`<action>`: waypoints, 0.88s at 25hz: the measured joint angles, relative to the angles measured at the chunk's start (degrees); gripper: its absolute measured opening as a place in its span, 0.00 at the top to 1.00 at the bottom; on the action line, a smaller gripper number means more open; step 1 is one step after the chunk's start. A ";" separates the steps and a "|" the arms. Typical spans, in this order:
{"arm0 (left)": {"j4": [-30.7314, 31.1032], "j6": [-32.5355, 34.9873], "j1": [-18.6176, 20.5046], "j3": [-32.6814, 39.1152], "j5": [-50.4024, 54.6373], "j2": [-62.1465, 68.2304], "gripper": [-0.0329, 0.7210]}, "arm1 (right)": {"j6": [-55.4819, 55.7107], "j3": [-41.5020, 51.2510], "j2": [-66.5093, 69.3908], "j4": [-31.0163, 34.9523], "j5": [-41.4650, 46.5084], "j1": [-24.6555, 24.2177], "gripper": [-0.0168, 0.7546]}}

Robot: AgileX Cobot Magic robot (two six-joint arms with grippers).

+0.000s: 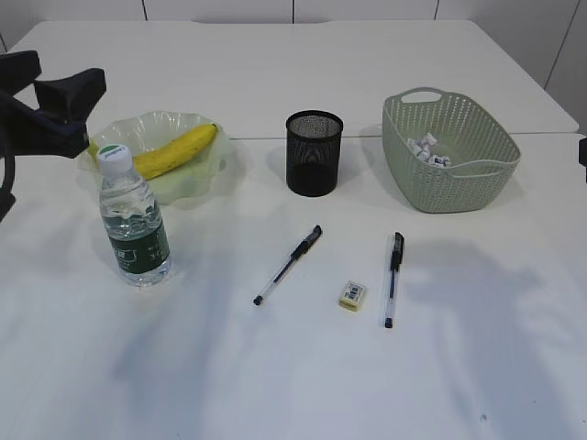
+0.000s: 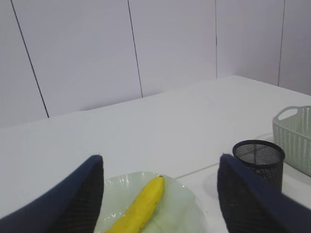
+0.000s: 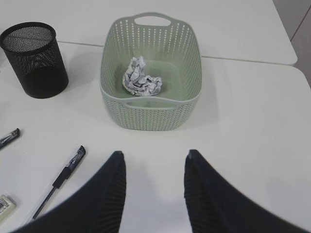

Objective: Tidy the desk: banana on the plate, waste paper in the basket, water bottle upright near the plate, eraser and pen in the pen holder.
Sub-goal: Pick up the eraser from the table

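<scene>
The left gripper (image 2: 160,194) is hovering with its jaws spread wide and nothing between them, above the near edge of the plate (image 2: 187,211), where the banana (image 2: 141,206) is lying across the pale green dish. The right gripper (image 3: 153,194) is hanging over bare table with its jaws parted and empty, just in front of the basket (image 3: 150,114), inside which a crumpled ball of waste paper (image 3: 140,78) is resting on the floor of the tub. In the exterior view the water bottle (image 1: 134,220) is standing upright just in front of the plate (image 1: 183,183), its white cap up, with the banana (image 1: 174,151) reaching toward the dish's right rim. The pen holder (image 1: 314,153) is sitting between the plate and the basket (image 1: 449,151), standing apart from both. On the open table in front of it, two pens are lying well apart, a left pen (image 1: 287,265) slanted and a right pen (image 1: 393,278) nearly straight, with the eraser (image 1: 352,295) lying between their near ends, closer to the right pen.
</scene>
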 joint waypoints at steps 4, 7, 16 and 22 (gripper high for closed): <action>-2.26 4.67 0.00 0.04 0.68 -2.19 0.27 | 0.00 0.00 0.00 0.00 -0.02 0.00 0.59; -6.93 9.72 0.00 0.04 2.73 -3.91 0.27 | 0.00 0.00 0.00 0.00 -0.02 0.00 0.59; -19.37 20.22 0.00 0.04 4.73 -7.95 0.27 | -0.10 0.00 0.00 0.00 2.43 0.00 0.59; -21.82 21.48 0.27 0.04 4.92 -11.98 0.27 | -0.75 0.00 0.00 0.00 1.26 0.00 0.59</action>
